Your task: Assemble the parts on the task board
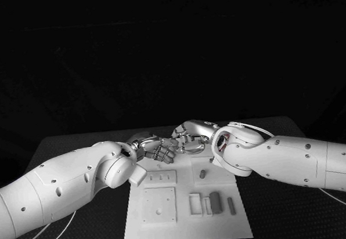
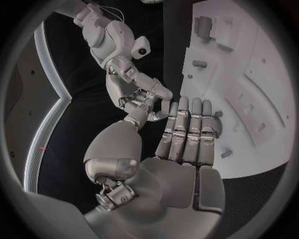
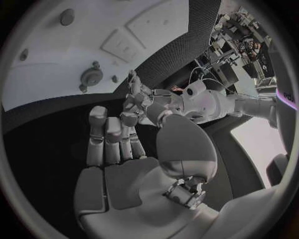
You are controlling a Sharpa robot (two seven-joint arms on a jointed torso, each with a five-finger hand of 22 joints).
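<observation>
Nearest you, the task board (image 1: 185,226) carries grey parts (image 1: 209,203) lying lengthwise toward you. Both hands, left hand (image 1: 153,149) and right hand (image 1: 190,139), hover beyond its far edge, the left empty and the right closed on a small grey part; the right seems slightly nearer the parts.

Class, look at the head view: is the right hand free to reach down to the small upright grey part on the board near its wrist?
Probably not. The right hand looks closed, holding another small part, though the grey part stands uncovered on the task board.
</observation>
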